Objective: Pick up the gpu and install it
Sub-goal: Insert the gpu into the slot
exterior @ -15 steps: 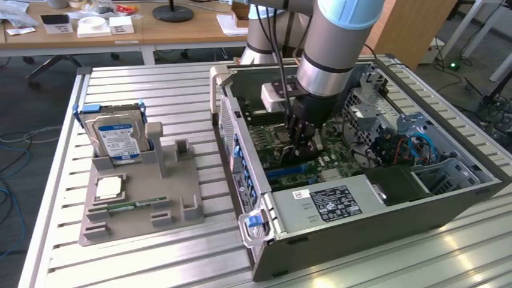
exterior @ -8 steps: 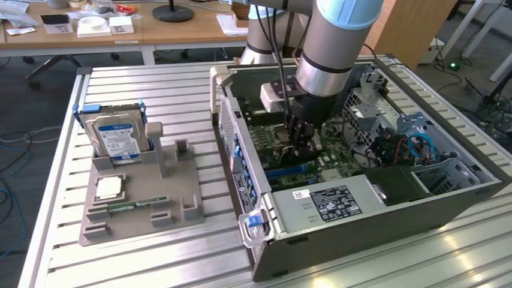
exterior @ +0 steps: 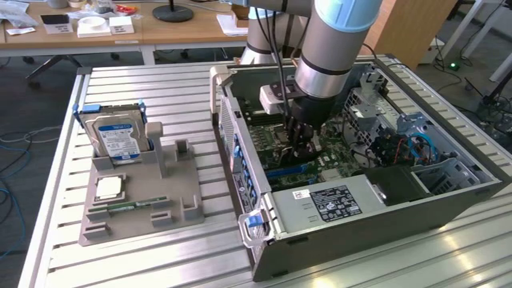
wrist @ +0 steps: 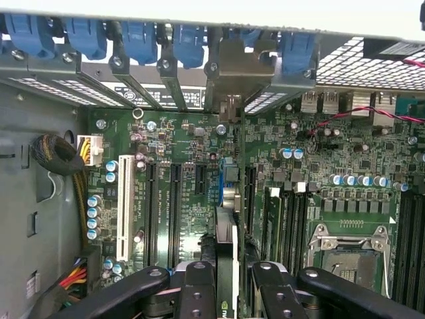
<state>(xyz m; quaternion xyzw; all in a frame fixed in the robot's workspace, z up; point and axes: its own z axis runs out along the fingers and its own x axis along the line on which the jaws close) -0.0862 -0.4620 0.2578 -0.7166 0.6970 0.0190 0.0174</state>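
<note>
Pincer [wrist: 226, 282] of black metal, at the end of the grey and pale-blue arm, is clamped on the gpu [wrist: 226, 246], a thin flat card seen edge-on in the wrist view, with a black finger [wrist: 196, 289] pressed against each face. The card stands on edge inside the open grey computer case [exterior: 360, 228], above the long black expansion slots of the green motherboard [wrist: 186, 129]. Whether its lower edge touches a slot I cannot tell. A small green mark on the card's edge beside the pincer is too small to read, as is the white print on the motherboard.

In line with the card, at the case's rear wall, a dull grey metal bracket [wrist: 232, 66] sits among a row of blue plastic latches [wrist: 139, 36]. A white expansion slot [wrist: 124, 206] lies near the black ones, and an empty silver-framed processor socket [wrist: 348, 256] lies on the card's other side.

In the exterior view, the boxy grey power supply [exterior: 364, 198] carries a black label [exterior: 336, 203] with white print that cannot be read.

To the exterior view's left of the case, on the slatted aluminium worktop [exterior: 160, 84], a grey moulded holder tray [exterior: 180, 186] props up a silver hard drive [exterior: 116, 141] with a blue-white label, its text illegible. A square silver processor chip [exterior: 108, 188] and a short narrow green memory stick [exterior: 128, 205] lie in the same tray.
</note>
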